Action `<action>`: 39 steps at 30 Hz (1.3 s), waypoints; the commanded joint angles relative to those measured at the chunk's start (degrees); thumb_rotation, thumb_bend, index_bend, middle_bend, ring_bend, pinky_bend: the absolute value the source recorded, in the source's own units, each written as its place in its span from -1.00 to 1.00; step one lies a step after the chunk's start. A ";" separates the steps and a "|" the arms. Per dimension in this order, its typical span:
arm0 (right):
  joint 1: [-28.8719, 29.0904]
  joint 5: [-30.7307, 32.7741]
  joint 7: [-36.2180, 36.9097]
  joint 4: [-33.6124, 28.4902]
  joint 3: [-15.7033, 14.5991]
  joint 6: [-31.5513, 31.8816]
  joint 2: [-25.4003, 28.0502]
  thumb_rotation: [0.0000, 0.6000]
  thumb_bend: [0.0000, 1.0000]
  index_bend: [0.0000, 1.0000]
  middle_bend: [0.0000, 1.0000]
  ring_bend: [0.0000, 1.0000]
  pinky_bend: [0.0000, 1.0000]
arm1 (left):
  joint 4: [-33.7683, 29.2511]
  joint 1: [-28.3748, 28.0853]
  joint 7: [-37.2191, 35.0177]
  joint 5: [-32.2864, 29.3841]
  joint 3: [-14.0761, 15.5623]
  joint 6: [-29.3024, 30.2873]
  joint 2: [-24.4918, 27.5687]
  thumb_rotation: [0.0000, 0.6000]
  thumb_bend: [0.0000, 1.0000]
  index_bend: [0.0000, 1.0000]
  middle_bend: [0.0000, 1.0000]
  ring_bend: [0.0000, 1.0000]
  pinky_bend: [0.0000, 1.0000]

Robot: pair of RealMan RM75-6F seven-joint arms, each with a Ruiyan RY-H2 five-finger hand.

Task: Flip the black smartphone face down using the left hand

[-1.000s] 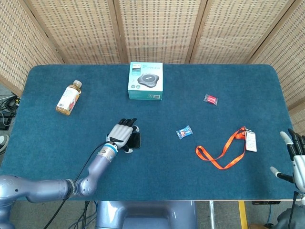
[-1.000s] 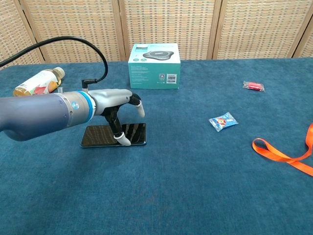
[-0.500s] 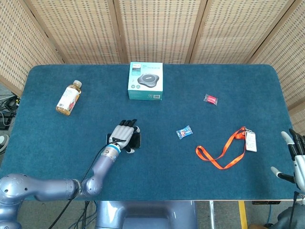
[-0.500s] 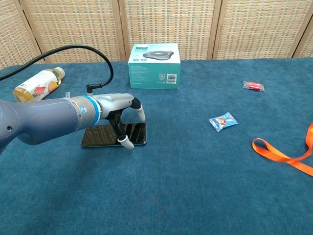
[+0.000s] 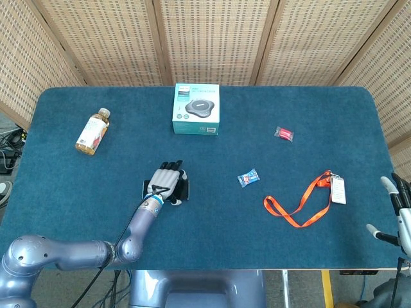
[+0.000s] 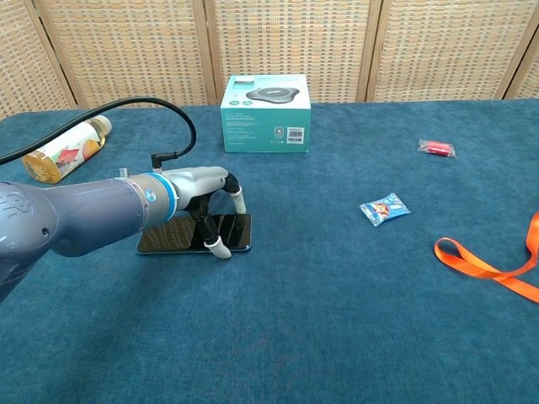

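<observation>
The black smartphone (image 6: 168, 234) lies flat and screen up on the blue table, left of centre. My left hand (image 6: 206, 187) arches over its right half. The thumb tip (image 6: 221, 250) touches the phone's near edge, and the other fingers curve down toward the screen and far edge. The phone does not look lifted. From the head view, the left hand (image 5: 166, 183) covers most of the phone (image 5: 186, 189). My right hand (image 5: 399, 215) hangs at the table's right edge with its fingers apart and nothing in them.
A teal box (image 5: 196, 108) stands behind the phone. A juice bottle (image 5: 93, 131) lies at the far left. To the right lie a blue candy packet (image 5: 248, 178), a red packet (image 5: 283, 133) and an orange lanyard (image 5: 302, 205) with a tag.
My left hand has lowered and drawn nearer over the phone, and the thumb has come down to its near edge. The phone lies where it was. The right hand has slid slightly further out of frame.
</observation>
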 commanded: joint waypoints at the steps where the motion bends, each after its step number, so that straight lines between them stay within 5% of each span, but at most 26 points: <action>1: 0.04 -0.05 0.00 -0.03 -0.03 -0.03 -0.01 1.00 -1.00 -1.00 -1.00 -1.00 -1.00 | 0.26 0.06 0.48 -0.64 0.36 0.31 -0.15 1.00 -0.63 -0.05 -1.00 -1.00 -1.00; 10: -0.04 -0.07 0.43 -0.05 -0.10 0.04 0.09 1.00 -1.00 -1.00 -1.00 -1.00 -1.00 | -2.96 1.51 -2.88 2.35 -0.85 0.74 2.07 1.00 -0.61 0.14 -1.00 -1.00 -1.00; 22: -0.10 -0.08 0.46 -0.18 -0.12 0.16 0.17 1.00 -1.00 -1.00 -1.00 -1.00 -1.00 | -10.60 6.95 -18.99 17.93 -4.67 0.55 6.78 1.00 -0.62 0.16 -1.00 -1.00 -1.00; 39: -0.22 0.07 0.27 -0.27 -0.12 0.27 0.18 1.00 -1.00 -1.00 -1.00 -1.00 -1.00 | -9.09 17.81 -55.18 41.63 -4.60 1.37 7.59 1.00 -0.62 0.18 -1.00 -1.00 -1.00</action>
